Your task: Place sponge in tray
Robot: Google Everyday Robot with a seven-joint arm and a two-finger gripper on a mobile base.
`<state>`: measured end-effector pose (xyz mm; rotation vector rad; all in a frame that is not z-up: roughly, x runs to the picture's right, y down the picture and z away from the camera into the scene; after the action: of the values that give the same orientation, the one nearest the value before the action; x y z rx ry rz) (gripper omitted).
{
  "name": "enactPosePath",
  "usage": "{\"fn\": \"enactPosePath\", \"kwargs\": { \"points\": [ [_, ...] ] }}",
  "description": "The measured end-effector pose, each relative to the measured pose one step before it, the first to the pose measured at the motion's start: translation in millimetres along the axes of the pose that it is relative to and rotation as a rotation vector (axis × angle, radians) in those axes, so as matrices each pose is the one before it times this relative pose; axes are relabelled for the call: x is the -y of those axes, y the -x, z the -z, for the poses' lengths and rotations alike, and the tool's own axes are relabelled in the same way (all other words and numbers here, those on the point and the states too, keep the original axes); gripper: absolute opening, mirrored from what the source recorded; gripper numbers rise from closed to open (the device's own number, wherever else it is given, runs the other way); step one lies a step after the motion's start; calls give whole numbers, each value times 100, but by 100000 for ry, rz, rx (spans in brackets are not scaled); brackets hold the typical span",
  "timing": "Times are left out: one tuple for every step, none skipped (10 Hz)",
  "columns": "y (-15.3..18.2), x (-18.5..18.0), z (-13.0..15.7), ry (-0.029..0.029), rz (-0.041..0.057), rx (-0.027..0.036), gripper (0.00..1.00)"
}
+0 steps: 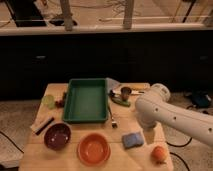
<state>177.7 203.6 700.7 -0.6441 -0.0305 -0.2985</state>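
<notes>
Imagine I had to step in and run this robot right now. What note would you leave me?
Gripper: open and holding nothing. It hangs low over the table's front right, just right of the sponge.
Sponge: lies flat on the table between the orange bowl and the orange fruit, not gripped.
Tray: green, mid-table behind the bowls, with nothing in it.
Done: only the approach; the gripper is beside the sponge.
Left: close on the sponge, lift it, carry it over to the tray and let go inside the rim.
</notes>
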Motion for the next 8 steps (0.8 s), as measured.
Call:
{"fn": "enactPosePath", "kwargs": {
  "points": [
    [48, -91, -456, 474, 580, -152, 80],
    [262, -58, -465, 575, 1318, -325, 80],
    [135, 26, -261, 162, 727, -131, 80],
    [-18, -106, -586, 325, 644, -102, 80],
    [65, 7, -540, 209, 1380, -342, 80],
    [300, 27, -195, 286, 745, 320, 80],
    [378, 202, -447, 104, 1870, -153, 80],
    [10, -39, -353, 331, 948, -151, 80]
  ]
}}
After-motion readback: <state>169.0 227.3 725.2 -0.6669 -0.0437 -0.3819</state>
